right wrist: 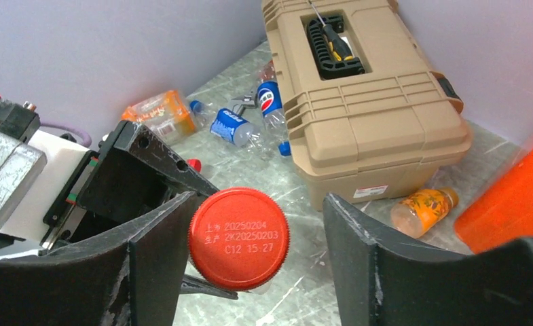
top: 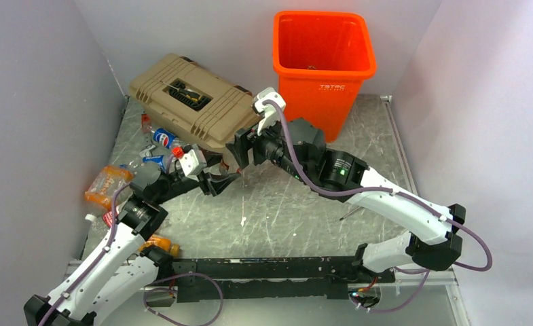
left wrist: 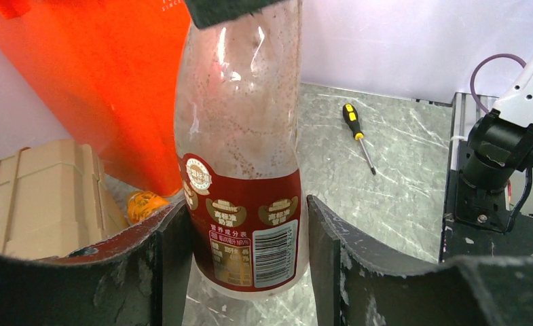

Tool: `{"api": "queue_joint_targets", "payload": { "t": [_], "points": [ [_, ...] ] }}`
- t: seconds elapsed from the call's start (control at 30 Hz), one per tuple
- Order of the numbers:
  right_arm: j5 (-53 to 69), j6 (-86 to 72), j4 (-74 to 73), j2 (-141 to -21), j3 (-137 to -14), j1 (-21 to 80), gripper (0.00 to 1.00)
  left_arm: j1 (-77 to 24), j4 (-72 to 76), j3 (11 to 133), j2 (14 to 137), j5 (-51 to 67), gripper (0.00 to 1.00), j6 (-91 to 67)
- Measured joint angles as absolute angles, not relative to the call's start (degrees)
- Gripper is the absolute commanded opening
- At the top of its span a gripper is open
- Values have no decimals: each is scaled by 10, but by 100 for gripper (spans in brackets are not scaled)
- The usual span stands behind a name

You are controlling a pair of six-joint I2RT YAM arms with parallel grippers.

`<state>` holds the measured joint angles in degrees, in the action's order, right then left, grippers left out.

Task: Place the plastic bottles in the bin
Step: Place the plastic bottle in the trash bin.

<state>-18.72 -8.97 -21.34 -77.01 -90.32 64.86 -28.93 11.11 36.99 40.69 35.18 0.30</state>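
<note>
The left end effector (left wrist: pixel 250 227) is clenched on the lower, red-labelled part of a cloudy plastic bottle (left wrist: pixel 240 129), holding it out in front of the tan toolbox (top: pixel 195 102) towards the other arm. The right end effector (right wrist: pixel 258 210) straddles the bottle's red cap (right wrist: pixel 238 238) with jaws released: one finger touches the cap, the other stands apart. The orange bin (top: pixel 321 95) stands at the far edge of the tabletop (top: pixel 284 204), just right of the toolbox. Pepsi bottles (top: pixel 161 139) lie on the toolbox's left

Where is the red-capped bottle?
The bottle is central in the top view, beside the toolbox, in the left gripper, cap between the right gripper's fingers.
</note>
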Motion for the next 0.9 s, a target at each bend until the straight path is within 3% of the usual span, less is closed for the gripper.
{"api": "queue_joint_targets", "payload": {
  "t": [0.33, 0.4, 0.47, 0.5, 0.53, 0.9],
  "points": [
    [-149, -114, -185, -768, -888, 633, 31, -294, 96, 370, 405, 335, 40, 9],
    [-144, -114, -184, -768, -887, 631, 21, -295, 96, 370, 405, 331, 48, 9],
    [-143, -115, -184, -768, -886, 630, 0, -295, 96, 370, 405, 329, 68, 9],
    [-142, -116, -184, -768, -886, 630, 0, -295, 95, 370, 405, 328, 91, 8],
    [-142, -116, -183, -768, -886, 630, 0, -296, 94, 370, 405, 328, 98, 6],
    [-209, -83, -210, -730, -890, 629, 0, -296, 76, 371, 380, 274, 99, -15]
  ]
}}
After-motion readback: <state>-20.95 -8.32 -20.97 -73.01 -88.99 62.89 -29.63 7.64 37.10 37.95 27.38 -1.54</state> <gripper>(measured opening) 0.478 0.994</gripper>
